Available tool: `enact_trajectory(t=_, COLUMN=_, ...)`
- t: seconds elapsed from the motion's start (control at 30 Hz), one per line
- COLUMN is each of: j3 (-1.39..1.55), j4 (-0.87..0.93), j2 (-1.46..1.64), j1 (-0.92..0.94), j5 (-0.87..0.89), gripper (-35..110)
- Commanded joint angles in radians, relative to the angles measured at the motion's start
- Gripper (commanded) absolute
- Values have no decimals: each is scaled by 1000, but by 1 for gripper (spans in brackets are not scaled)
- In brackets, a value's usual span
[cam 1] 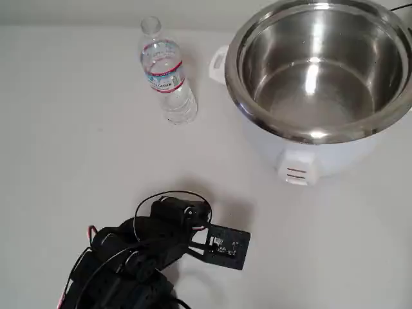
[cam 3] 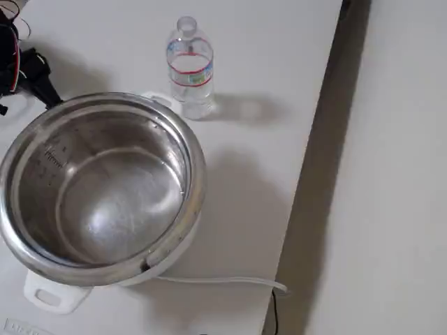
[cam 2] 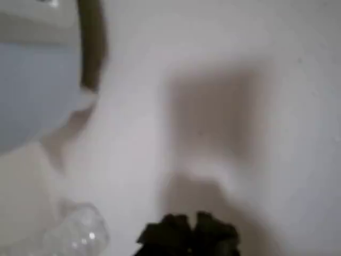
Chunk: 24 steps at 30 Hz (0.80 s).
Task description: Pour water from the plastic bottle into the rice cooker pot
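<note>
Pot (cam 3: pixel 105 188) beside upright bottle (cam 3: pixel 190 68)

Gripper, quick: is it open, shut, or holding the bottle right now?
Gripper: shut. It holds nothing; the plastic bottle stands apart on the table.

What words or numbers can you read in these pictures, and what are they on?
None can be read for sure.
Plastic bottle label: there is print on the white, blue and red band, too small and blurred to read.
Rice cooker pot inner wall: stamped level marks and figures, too small to read.
White cooker body: two small reddish marks on the front tab, not readable as letters.
</note>
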Motion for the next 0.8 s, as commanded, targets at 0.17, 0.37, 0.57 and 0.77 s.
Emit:
enact_trajectory(t=0.17, j3=-17, j4=2, j2=6, j1=-6, j5=-12, gripper=0)
enact_trajectory(t=0.37, j3=-15, j4=-6, j2=6, j1=-49, j5=-100, gripper=0)
enact_trajectory(t=0.57, j3=-11, j4=-14, j2=6, j1=-78, j5=-195, gripper=0)
enact_trajectory(t=0.77, j3=-6, j4=8, j2=6, j1=-103, j5=-396, gripper=1)
